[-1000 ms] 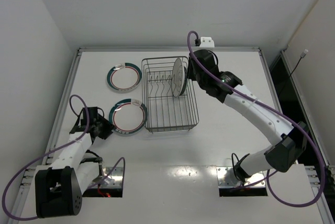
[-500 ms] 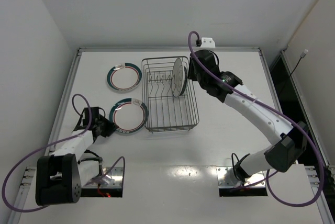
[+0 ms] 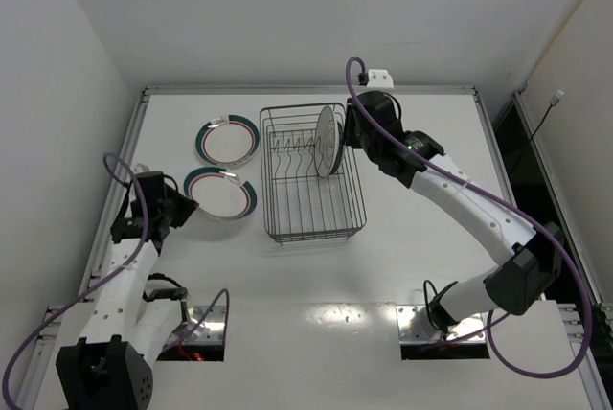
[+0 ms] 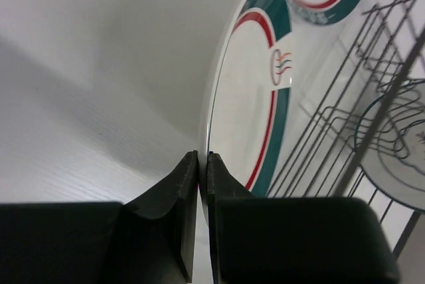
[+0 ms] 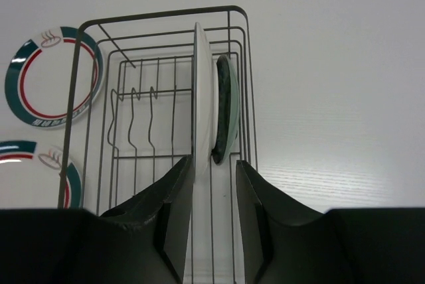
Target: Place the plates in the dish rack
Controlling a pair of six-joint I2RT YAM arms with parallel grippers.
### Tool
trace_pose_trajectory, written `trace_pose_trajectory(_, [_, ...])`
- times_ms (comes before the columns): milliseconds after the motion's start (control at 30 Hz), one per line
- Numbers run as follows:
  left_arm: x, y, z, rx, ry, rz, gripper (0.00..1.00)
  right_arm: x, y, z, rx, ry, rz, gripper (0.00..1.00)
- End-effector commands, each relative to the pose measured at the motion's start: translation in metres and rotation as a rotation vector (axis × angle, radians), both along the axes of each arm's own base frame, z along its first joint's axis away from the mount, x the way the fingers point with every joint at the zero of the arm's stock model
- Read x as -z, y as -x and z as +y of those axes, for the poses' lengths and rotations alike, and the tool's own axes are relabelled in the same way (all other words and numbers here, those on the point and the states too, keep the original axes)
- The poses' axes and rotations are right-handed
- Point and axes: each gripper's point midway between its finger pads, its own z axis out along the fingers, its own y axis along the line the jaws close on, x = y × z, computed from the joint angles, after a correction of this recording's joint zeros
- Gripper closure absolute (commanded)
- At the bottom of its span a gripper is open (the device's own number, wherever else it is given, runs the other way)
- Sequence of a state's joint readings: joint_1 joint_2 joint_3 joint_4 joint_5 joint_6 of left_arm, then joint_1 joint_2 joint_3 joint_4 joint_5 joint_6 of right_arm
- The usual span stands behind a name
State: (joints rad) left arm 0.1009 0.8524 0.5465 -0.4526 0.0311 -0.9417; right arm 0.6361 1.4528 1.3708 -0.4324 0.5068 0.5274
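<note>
left tool (image 4: 202, 158) pinched tight on banded plate (image 4: 249, 98) rim, plate tipped edgewise for slotting, left of dish rack (image 3: 316, 235) | right tool (image 5: 214, 164) narrow-open and empty beside racked plates, not touching them

Left gripper (image 4: 201, 156) pinched tight, right gripper (image 5: 214, 162) partly parted, right arm (image 3: 460, 201) outstretched far forward.
</note>
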Motion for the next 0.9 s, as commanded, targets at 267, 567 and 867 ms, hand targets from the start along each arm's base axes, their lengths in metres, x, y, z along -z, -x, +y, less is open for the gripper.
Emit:
trace_pose_trajectory(267, [-0.158,-0.035,0.028,-0.054,-0.163,-0.254,1.0,-0.04,0.002,0.058,-0.342,-0.391,-0.096,0.54])
trace_pose_trajectory(567, [-0.177,-0.058,-0.051,0.307,0.099,-0.445,1.0,-0.029,0.033,0.116,-0.815,-1.016,0.065,0.4])
trace_pose_trajectory(867, [-0.188,-0.05,-0.094,0.48,0.197,-0.535,1.0,0.0,0.03,0.129,-0.846,-1.06,0.131,0.37])
